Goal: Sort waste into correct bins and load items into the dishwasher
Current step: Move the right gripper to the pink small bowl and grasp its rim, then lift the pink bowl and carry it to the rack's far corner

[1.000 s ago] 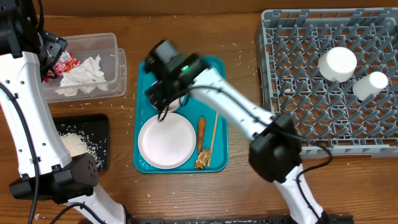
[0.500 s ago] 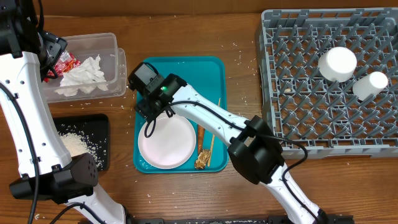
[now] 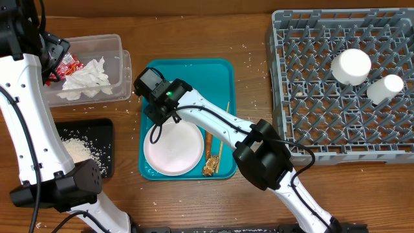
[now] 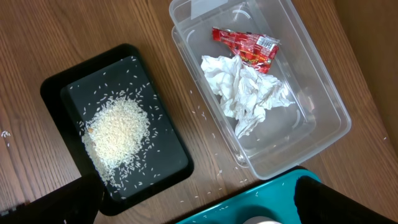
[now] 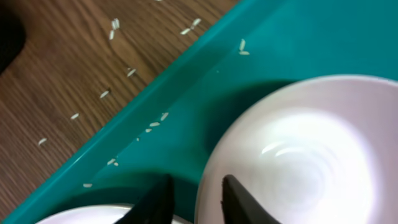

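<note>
My right gripper (image 5: 196, 199) is down at the teal tray's left side (image 3: 157, 120), closing on the rim of a small white bowl (image 5: 305, 162), one finger inside and one outside. The large flat plate (image 3: 173, 147) lies just in front of it. A wooden-handled utensil with a golden head lies to the plate's right. The clear tub (image 4: 323, 99) holds the napkin (image 4: 245, 93) and the red wrapper (image 4: 245, 45). Rice (image 4: 118, 134) sits in the black tray (image 4: 56, 87). My left gripper (image 4: 199, 208) hangs open and empty above the bins.
The grey dish rack (image 3: 323, 97) fills the right side and carries a white bowl (image 3: 351, 66) and a small cup (image 3: 385, 88). A thin stick (image 3: 222, 136) lies on the teal tray (image 3: 223, 77). Loose rice grains are scattered on the wood around the tray.
The right arm swung from the tray's upper middle to its left side and came down on the small bowl, and its jaws narrowed onto the rim. The left arm stayed still.
</note>
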